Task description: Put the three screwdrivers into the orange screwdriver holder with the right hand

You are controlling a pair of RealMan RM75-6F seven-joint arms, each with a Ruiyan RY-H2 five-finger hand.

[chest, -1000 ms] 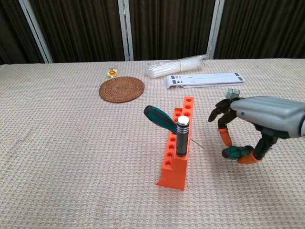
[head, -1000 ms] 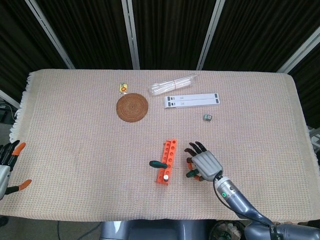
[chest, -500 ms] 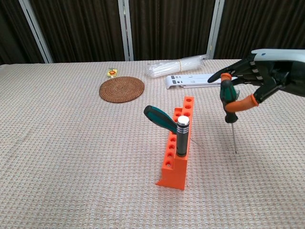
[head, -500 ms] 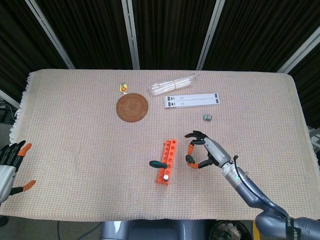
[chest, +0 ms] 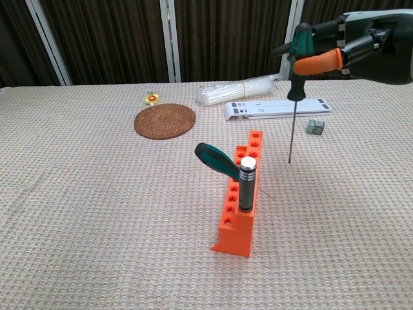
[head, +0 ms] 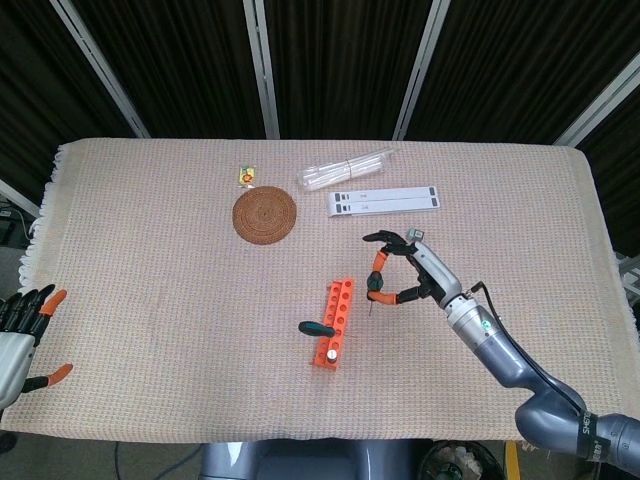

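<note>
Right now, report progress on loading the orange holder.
Done: two screwdrivers stand in the orange plastic screwdriver holder, a green-handled one leaning and a black-handled, silver-capped one upright. In hand: the right hand holds the third, thin-shafted screwdriver upright, beside the holder. Left: slotting it in.

Your right hand (head: 408,270) is raised above the table, arm stretched forward, fingers pinching a screwdriver (chest: 293,97) held upright. Your left hand (head: 22,330) hovers well above the table at the edge, fingers spread.
</note>
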